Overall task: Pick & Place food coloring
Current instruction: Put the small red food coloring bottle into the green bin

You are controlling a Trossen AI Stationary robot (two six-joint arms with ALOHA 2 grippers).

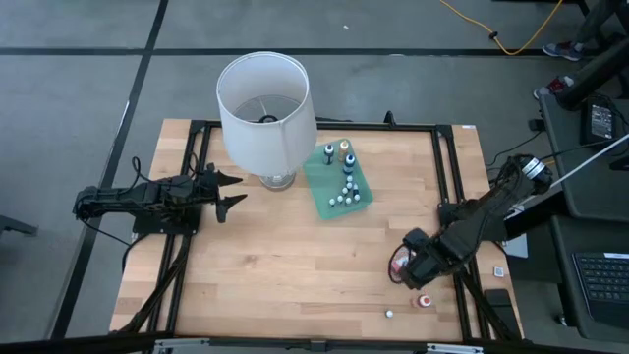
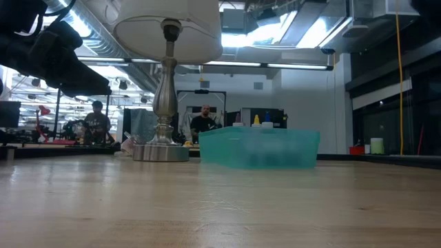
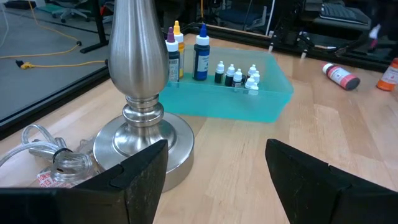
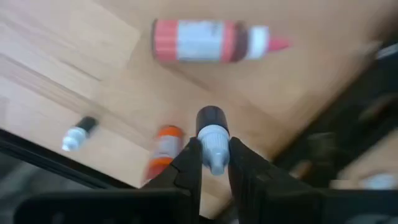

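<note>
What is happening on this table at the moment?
The right gripper, near the table's front right corner, has its fingers shut on a tiny dark food coloring bottle with a white cap. Around it lie a larger red bottle, an orange bottle and another tiny bottle on the wood. More bottles already stand in the green tray beside the lamp. The left gripper waits open at the left, facing the lamp.
</note>
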